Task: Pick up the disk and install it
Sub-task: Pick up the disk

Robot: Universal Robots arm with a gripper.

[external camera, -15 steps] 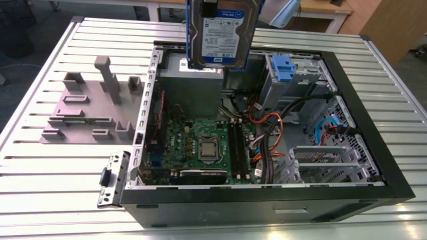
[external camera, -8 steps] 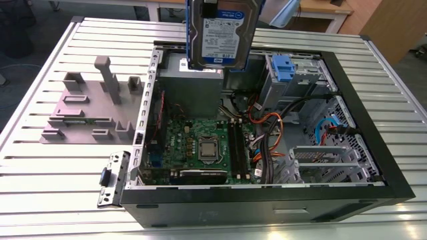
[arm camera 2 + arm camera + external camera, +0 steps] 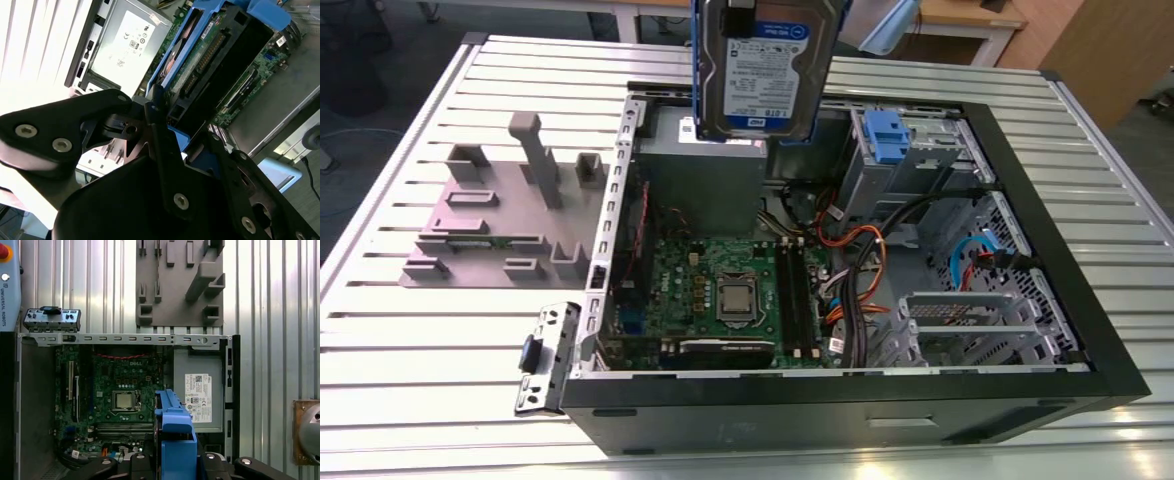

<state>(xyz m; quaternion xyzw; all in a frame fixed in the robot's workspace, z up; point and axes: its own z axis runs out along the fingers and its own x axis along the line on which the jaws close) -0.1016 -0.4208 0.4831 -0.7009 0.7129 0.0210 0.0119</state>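
- I see the disk (image 3: 761, 70) upright at the exterior view's top centre, above the open case (image 3: 854, 415).
- In the first wrist view, my gripper (image 3: 176, 461) clamps its blue bracket.

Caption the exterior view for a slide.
Held upright in mid-air, the disk hangs above the open computer case, near its grey power-supply box.

Blue-bracketed disk (image 3: 210, 50) in the gripper (image 3: 185, 119), grey power-supply box (image 3: 127, 42) just beyond.
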